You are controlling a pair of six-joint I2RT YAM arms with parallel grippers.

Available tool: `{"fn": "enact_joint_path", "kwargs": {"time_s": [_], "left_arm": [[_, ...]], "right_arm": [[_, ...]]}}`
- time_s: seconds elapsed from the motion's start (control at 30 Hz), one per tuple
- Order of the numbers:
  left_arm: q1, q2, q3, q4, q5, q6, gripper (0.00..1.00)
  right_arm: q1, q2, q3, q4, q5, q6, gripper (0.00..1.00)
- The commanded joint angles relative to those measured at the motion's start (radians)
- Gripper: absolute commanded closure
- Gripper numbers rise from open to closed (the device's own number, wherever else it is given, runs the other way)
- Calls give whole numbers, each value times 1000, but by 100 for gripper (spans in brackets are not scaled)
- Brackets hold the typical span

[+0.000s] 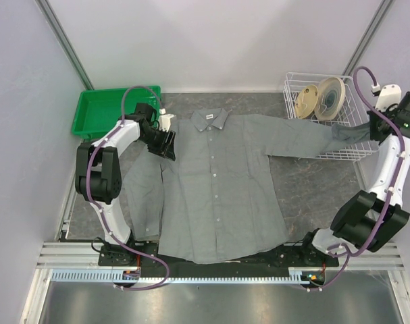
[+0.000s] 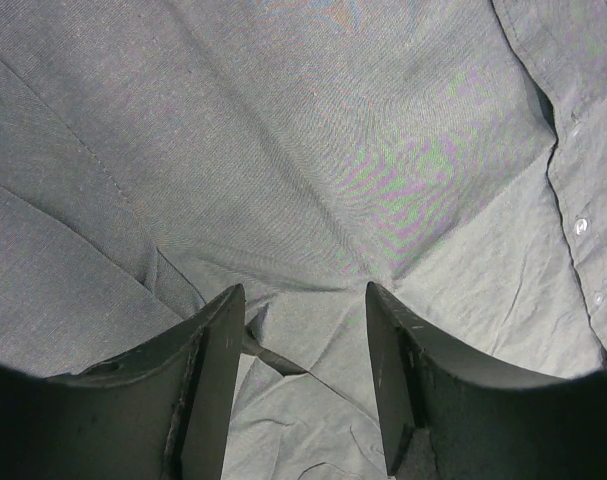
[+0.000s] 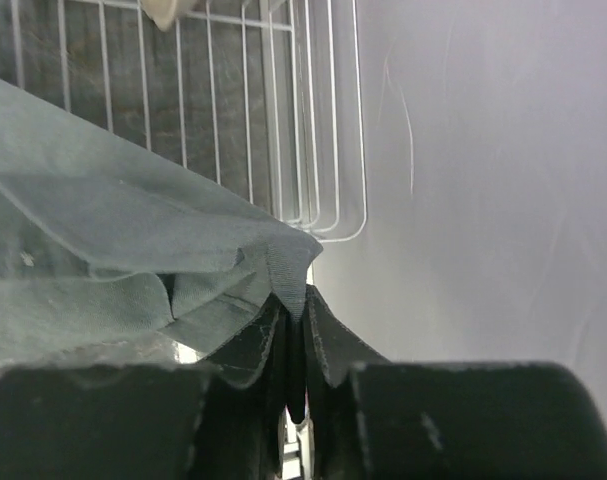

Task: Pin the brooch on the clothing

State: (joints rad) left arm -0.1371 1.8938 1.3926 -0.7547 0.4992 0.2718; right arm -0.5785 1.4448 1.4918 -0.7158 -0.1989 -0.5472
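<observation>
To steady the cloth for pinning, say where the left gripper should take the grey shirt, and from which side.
Probably pinch the raised fold near the shoulder, straight down from above; the shirt lies flat, so only that ridge offers the open left gripper two faces.

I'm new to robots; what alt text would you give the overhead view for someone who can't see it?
A grey shirt lies spread out on a dark table. The left tool sits at its shoulder; the right tool pinches the sleeve end beside a white wire basket.
</observation>
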Motion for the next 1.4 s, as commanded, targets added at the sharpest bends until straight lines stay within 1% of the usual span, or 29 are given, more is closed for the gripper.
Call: {"fn": "enact_joint_path", "kwargs": {"time_s": [0.0,0.03,0.1,0.13,0.17,0.2,0.23,0.27,0.33,0.37,0.4,0.43,0.5,0.53,0.67,0.8,0.83,0.93,1.03,1.17,1.2,1.37], "left_arm": [[-1,4,36,-11,4,35,42],[1,4,37,-11,1,38,42],[2,2,42,-15,2,43,42],[4,4,45,-18,4,44,42],[5,2,49,-21,7,44,42],[7,2,55,-24,18,43,42],[10,-1,56,-26,22,38,42],[11,-10,57,-25,27,37,42],[14,-19,57,-25,50,38,41],[16,-31,56,-25,56,38,40],[16,-36,51,-25,67,41,40],[16,-39,48,-25,74,46,39],[17,-48,40,-23,85,49,39],[17,-50,39,-23,90,52,39],[17,-58,37,-21,105,55,38],[16,-67,31,-17,124,58,38],[16,-67,29,-15,124,56,38],[16,-68,22,-14,125,56,38],[16,-68,17,-15,124,55,38],[14,-75,5,-14,118,53,38],[14,-75,3,-14,114,53,38],[16,-71,-12,-6,108,50,38]], "right_arm": [[-18,23,-60,122,15,-42,78],[-24,43,-67,142,59,-57,62],[-34,64,-73,156,120,-83,54],[-58,81,-70,162,145,-94,52],[-75,91,-53,159,170,-102,48],[-93,103,-39,154,179,-106,42],[-115,106,-27,135,190,-114,33],[-122,109,2,124,194,-128,30],[-135,111,37,58,168,-135,22],[-133,108,68,30,147,-143,22],[-133,106,83,4,85,-149,20],[-132,108,99,-57,46,-148,16],[-121,136,157,-132,-47,-154,14],[-101,152,182,-208,-68,-149,14],[-32,230,301,-310,-120,-68,15],[64,290,337,-300,-117,29,18],[106,299,338,-278,-105,55,19],[173,347,349,-269,-73,62,19],[207,407,355,-286,-60,62,19],[238,477,360,-320,-59,124,18],[243,491,354,-318,-36,150,18],[282,508,282,-217,79,205,20]]}}
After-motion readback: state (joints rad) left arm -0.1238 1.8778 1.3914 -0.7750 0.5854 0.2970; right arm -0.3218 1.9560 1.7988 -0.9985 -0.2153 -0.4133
